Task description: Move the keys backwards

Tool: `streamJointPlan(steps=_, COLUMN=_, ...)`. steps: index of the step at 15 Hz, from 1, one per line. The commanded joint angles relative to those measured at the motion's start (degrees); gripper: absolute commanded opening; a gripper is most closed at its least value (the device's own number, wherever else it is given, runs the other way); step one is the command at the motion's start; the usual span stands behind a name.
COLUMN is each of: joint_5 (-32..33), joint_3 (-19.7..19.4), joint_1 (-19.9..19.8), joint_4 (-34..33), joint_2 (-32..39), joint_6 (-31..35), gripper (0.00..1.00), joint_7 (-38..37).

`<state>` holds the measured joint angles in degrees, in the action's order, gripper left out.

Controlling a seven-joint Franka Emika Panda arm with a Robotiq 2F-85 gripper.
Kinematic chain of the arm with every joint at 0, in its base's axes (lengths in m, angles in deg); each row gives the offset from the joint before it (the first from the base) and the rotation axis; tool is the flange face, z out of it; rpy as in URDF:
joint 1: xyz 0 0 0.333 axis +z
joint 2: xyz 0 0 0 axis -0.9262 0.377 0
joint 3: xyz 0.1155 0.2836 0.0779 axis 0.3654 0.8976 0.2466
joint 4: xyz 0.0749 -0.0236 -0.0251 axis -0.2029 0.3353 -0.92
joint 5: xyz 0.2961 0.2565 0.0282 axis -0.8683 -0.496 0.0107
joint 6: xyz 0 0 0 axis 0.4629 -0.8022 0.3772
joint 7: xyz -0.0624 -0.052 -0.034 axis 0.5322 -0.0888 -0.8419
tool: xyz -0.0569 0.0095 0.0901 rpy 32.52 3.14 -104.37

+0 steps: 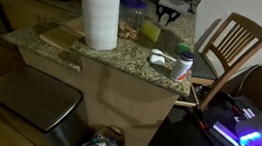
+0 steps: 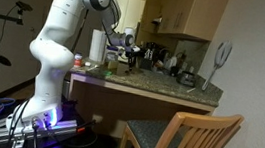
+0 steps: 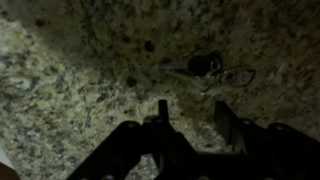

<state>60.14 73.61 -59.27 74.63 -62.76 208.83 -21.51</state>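
In the wrist view the keys lie on the speckled granite counter: a dark fob with a thin ring, a key blade to its left and an oval tag to its right. My gripper is open and empty. It hovers above the counter with its two dark fingers just short of the keys. In both exterior views the gripper hangs over the back part of the counter. The keys cannot be made out there.
A tall paper towel roll stands beside a wooden cutting board. A green object, a white dish and a dark-lidded bottle stand near the counter edge. A wooden chair and a bin stand beside the counter.
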Motion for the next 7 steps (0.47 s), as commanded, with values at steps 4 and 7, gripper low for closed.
streamJointPlan(steps=4, joint_5=-1.5, joint_3=0.1, joint_1=-1.6, joint_4=8.7, joint_2=-19.6, joint_6=-4.0, gripper=0.99, joint_7=7.7)
streamJointPlan(steps=7, joint_5=-0.8, joint_3=1.3, joint_1=-2.5, joint_4=6.0, joint_2=-18.0, joint_6=-4.1, gripper=0.99, joint_7=6.3)
